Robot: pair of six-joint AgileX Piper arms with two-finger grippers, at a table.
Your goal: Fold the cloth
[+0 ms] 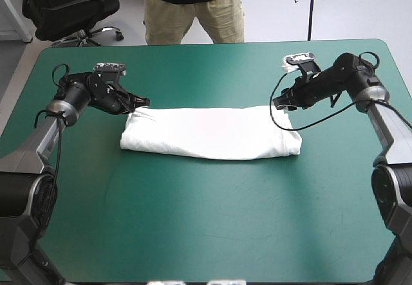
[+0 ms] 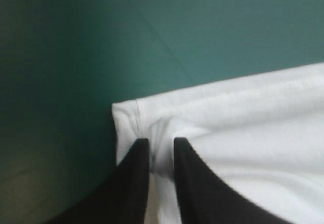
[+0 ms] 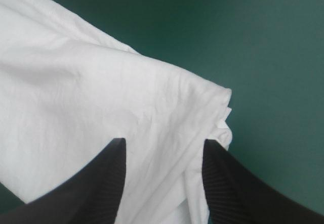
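On the teal-green desk (image 1: pixel 193 220) the white T-shirt (image 1: pixel 209 134) lay folded into a long flat band across the middle, running from 9 to 3 o'clock. At its 10 o'clock corner the left pincer (image 1: pixel 145 101) was opening, letting go of the hemmed edge. At the 2 o'clock corner the right pincer (image 1: pixel 278 103) stood spread over the cloth's end.

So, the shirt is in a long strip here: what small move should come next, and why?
Probably drawing the right pincer away from the T-shirt. It stands open over the strip's right far corner, while the left pincer is opening over the left far corner. Both ends have likely just been let go, with the fold laid.
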